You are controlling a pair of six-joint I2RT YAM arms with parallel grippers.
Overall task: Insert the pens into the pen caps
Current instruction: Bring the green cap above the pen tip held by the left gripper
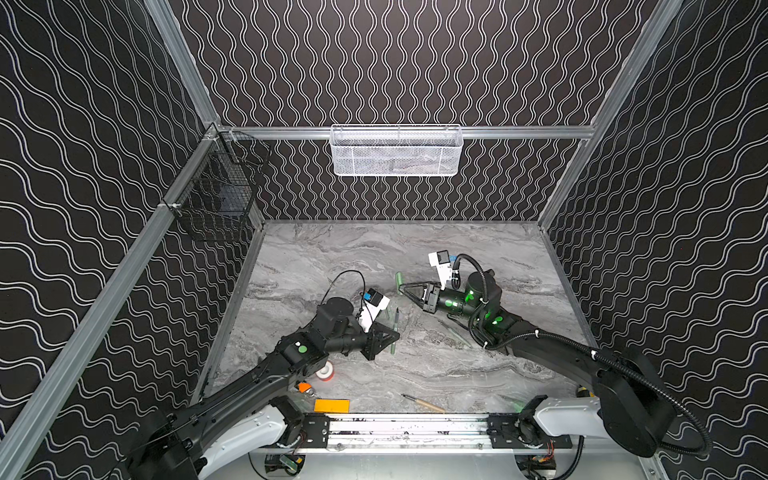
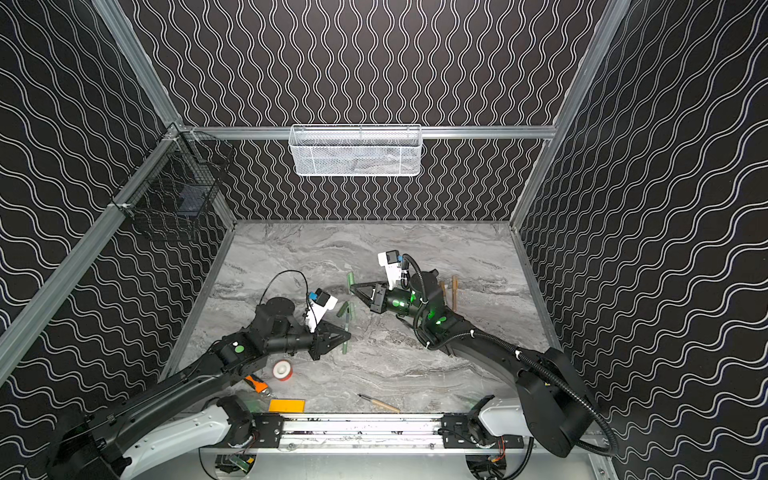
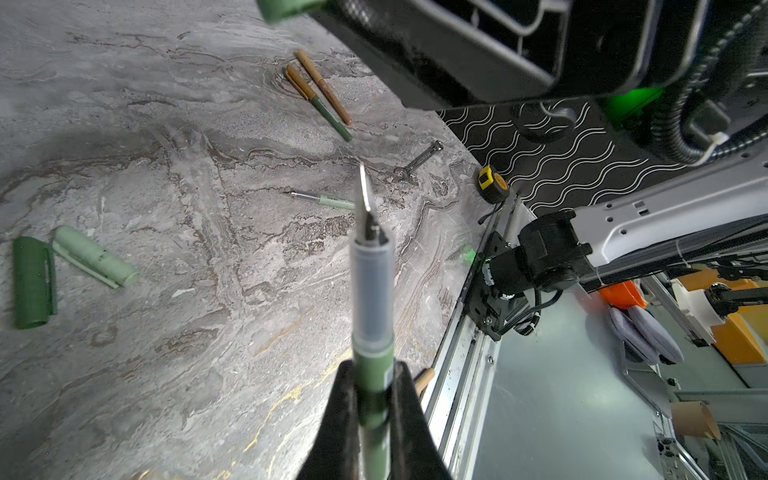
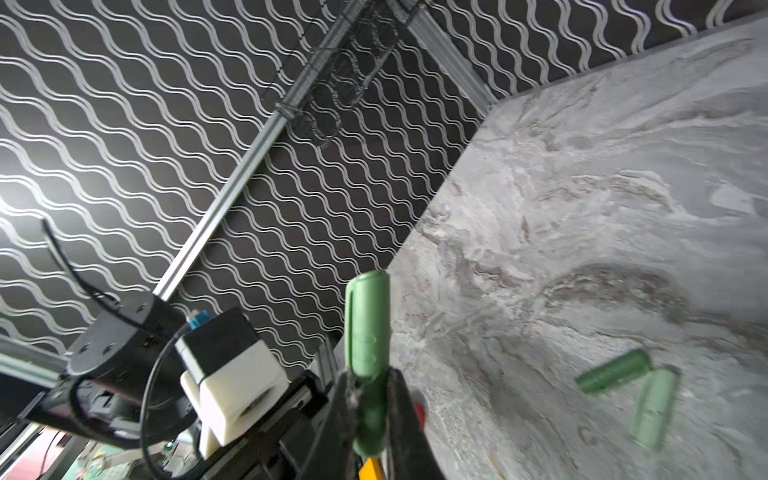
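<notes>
Clamping a green pen [image 3: 372, 291] by its barrel, my left gripper [image 3: 372, 376] aims the bare tip toward my right gripper [image 4: 368, 380], which is pinched on a green cap [image 4: 367, 328] by one end. Tip and cap stand apart with open air between them. Below, two loose caps [image 3: 95, 262] lie just beside each other on the marble table [image 1: 436, 374], whose far half is open up to the back wall. Both my arms reach inward from the front rail [image 1: 407, 428], well above the table, grippers facing each other near mid-table.
</notes>
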